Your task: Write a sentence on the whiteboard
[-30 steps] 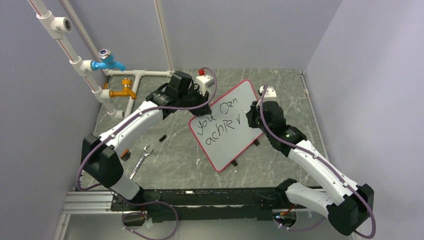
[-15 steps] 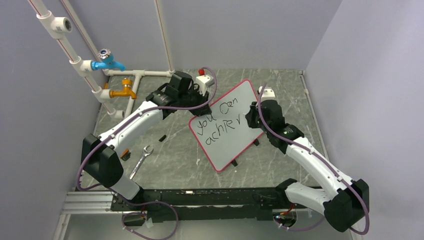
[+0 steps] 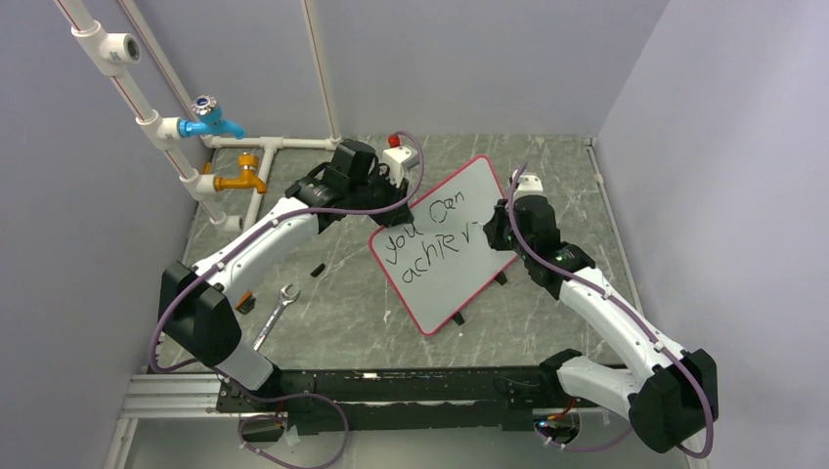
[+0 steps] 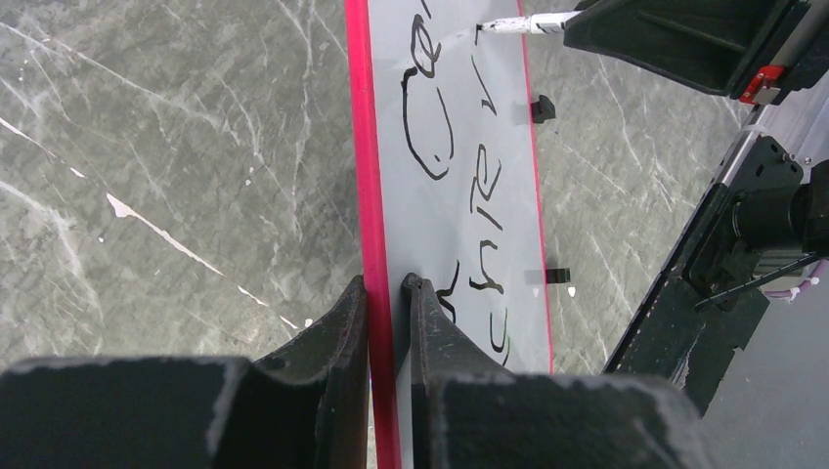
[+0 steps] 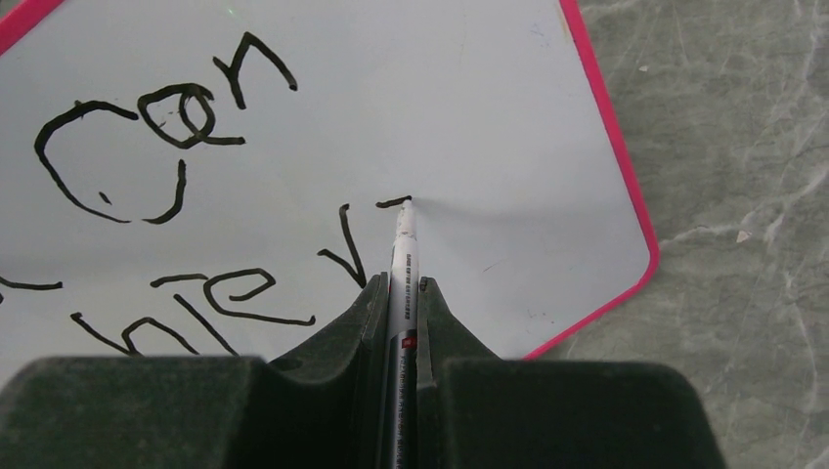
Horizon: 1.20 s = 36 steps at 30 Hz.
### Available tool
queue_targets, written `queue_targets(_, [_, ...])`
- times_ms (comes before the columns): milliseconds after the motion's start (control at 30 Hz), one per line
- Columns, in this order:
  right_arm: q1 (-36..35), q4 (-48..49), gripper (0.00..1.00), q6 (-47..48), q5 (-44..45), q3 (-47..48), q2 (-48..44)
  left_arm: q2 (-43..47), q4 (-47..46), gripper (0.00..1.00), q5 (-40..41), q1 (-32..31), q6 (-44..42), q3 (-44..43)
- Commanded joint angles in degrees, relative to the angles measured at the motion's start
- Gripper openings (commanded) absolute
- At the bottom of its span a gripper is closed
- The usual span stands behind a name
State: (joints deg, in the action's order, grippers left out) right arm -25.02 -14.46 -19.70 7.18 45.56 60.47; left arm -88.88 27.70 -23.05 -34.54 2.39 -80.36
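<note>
A grey stone-patterned table [image 3: 342, 313] with pale veins is seen, enclosed by plain lilac walls. A silver open-ended metal wrench [image 3: 277, 315] is laid flat near the left front, and just to its left a small orange-and-black object [image 3: 244, 301] is found. A small black piece [image 3: 318, 269] lies apart, closer to the middle. White plastic pipework [image 3: 256, 143] is set along the far left edge. A small white object with a red cap [image 3: 396, 151] is placed at the far middle. A small rectangular whiteboard with a thin red-pink rim [image 3: 445, 244] is positioned over the centre; whether it rests on the surface cannot be told.
</note>
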Motion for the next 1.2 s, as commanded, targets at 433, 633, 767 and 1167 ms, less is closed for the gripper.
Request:
queue_targets(433, [1.5, 4.0, 0.0, -0.8, -2.5, 4.3, 2.7, 0.8, -1.4, 0.0, 1.5, -0.4, -4.2, -1.6])
queue_targets(633, [1.4, 4.4, 0.0, -1.1, -4.7, 4.1, 2.9, 0.9, -1.4, 0.0, 1.6, -0.4, -4.2, -1.7])
queue_targets(767, [1.4, 5.1, 0.0, -1.5, -6.8, 2.6, 2.9, 1.0, -1.4, 0.0, 1.7, -0.4, -4.2, -1.7])
queue_targets(1167, [1.4, 5.8, 0.0, -3.3, -10.3, -3.6, 0.6, 1.3, -1.3, 0.0, 2.1, -0.4, -4.2, -1.6])
